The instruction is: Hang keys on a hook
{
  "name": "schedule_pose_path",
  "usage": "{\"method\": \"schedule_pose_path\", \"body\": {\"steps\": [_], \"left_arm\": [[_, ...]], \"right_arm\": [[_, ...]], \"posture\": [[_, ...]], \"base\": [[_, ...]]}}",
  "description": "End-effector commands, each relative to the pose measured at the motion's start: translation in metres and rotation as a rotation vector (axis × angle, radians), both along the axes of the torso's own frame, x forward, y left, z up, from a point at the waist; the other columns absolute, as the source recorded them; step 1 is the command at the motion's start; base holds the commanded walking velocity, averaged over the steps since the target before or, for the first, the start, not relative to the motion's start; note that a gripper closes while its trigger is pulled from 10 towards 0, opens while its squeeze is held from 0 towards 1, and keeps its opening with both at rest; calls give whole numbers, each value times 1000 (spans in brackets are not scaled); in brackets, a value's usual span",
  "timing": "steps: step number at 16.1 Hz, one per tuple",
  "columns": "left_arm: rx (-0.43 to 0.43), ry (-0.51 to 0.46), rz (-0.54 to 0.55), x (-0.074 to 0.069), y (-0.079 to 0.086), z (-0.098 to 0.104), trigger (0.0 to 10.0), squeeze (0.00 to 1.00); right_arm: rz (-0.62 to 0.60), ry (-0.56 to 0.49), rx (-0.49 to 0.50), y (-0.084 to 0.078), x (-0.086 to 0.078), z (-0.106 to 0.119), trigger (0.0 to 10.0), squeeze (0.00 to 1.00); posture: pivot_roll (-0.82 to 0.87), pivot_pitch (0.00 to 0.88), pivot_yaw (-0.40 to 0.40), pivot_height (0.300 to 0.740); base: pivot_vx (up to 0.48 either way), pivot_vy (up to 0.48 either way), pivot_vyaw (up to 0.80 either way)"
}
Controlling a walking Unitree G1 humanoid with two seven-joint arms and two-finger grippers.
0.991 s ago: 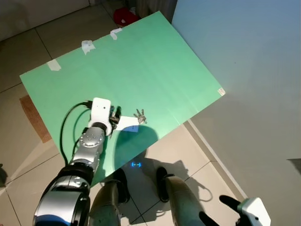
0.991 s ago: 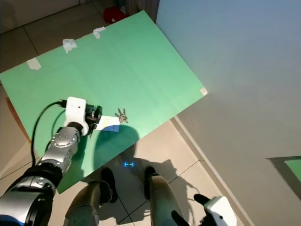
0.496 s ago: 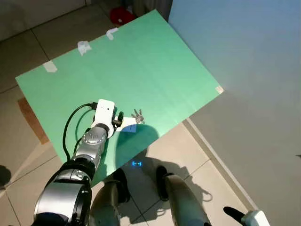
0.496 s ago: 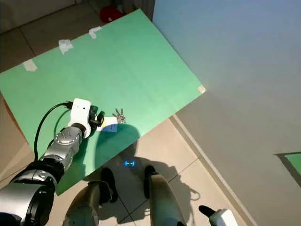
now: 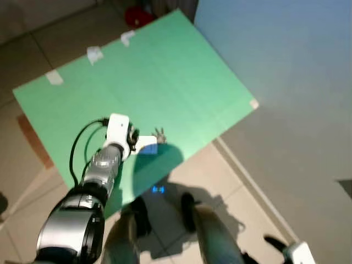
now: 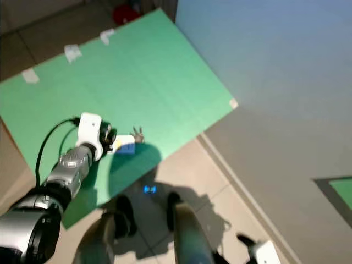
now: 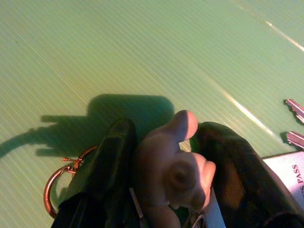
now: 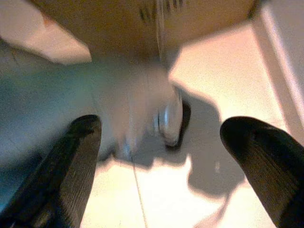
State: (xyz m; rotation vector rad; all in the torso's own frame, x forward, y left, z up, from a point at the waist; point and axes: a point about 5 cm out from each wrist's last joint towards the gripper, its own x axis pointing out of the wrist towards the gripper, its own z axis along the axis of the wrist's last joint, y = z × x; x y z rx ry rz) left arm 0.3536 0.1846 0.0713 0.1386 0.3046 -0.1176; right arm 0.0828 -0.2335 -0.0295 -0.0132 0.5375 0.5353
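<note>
- One bunch of keys (image 5: pixel 159 133) is the task's thing; it sits at the left claw (image 5: pixel 133 144), over the green board (image 5: pixel 181 71) that lies flat as the table top beside the wall (image 5: pixel 286 71), near the board's lower edge.
- Left claw state: fingers closed around a pale figure-shaped fob (image 7: pixel 173 173) of the bunch, as the left wrist view shows; a copper ring (image 7: pixel 54 183) hangs beside one finger, a white tag (image 7: pixel 289 173) beside the other, and two key tips (image 7: pixel 295 124) stick out past the tag.
- In the head views the white tag and the metal keys project from the claw toward the board's lower right corner; whether they touch the board's surface cannot be told.
- Right claw (image 8: pixel 166 142): fingers spread wide, nothing between them; arm hangs low near the floor, moving.
- Hook: none can be made out on the board or the wall in these frames; head views are somewhat blurred.
- Progress, as a judgement: pickup looks done, since the bunch is held by its fob. Left to do: find the hook, carry the bunch to it, slip the ring over it, let go.
- Bits of white tape (image 5: pixel 93 53) sit along the board's upper edge; not relevant to the task.
</note>
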Motion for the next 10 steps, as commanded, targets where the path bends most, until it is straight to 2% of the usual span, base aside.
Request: {"method": "schedule_pose_path", "body": {"steps": [1,5,7,10], "left_arm": [[-21,114,5,-18,0,-28,0,0],[-103,-77,-5,-7,-7,-2,0,0],[-144,-165,-51,-4,-15,16,0,0],[-156,-226,-47,-2,-11,33,0,0]], "right_arm": [[1,170,-20,0,-35,-20,10000,0],[-47,179,-11,2,-24,-37,10000,0],[-45,186,-11,8,-17,-44,10000,0],[-45,161,-9,11,-8,-44,10000,0]], "posture": [[-496,453,-86,740],[-444,420,-59,740],[-408,401,-47,740],[-385,379,-37,740]], "base": [[0,0,0],[0,0,0],[0,0,0],[0,0,0]]}}
